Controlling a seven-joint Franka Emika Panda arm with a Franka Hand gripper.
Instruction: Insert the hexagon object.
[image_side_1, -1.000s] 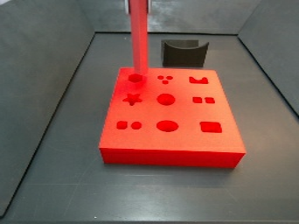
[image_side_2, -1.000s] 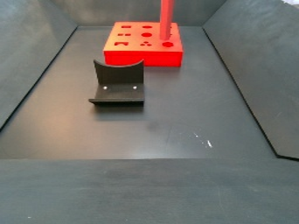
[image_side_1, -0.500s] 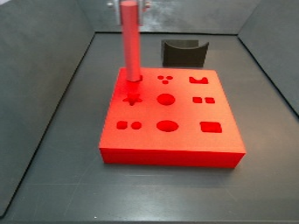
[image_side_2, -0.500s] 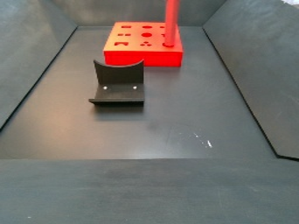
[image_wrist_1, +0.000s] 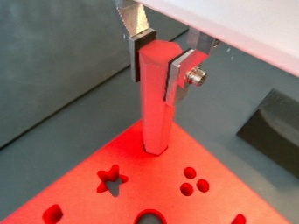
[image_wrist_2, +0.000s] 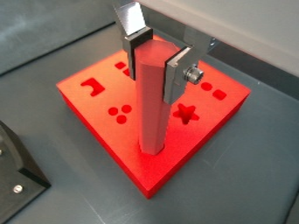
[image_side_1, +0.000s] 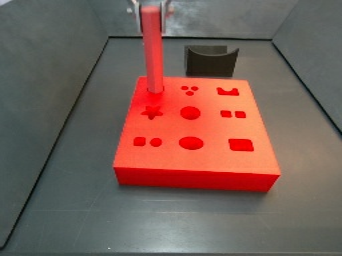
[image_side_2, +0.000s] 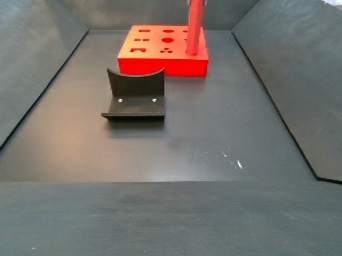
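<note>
The gripper (image_wrist_1: 162, 59) pinches the top of the long, slim light-red hexagon rod (image_wrist_1: 156, 101), which stands upright with its lower end in a corner hole of the wide flat red board (image_wrist_2: 111, 92); the dark L-shaped fixture (image_side_2: 134, 95) stands well apart

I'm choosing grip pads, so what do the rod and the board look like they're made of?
The hexagon object, clamped upright in the gripper over the board, looks like matte light-red plastic: even colour, no glints. The board looks the same, perhaps moulded or printed; that cannot be told.
</note>
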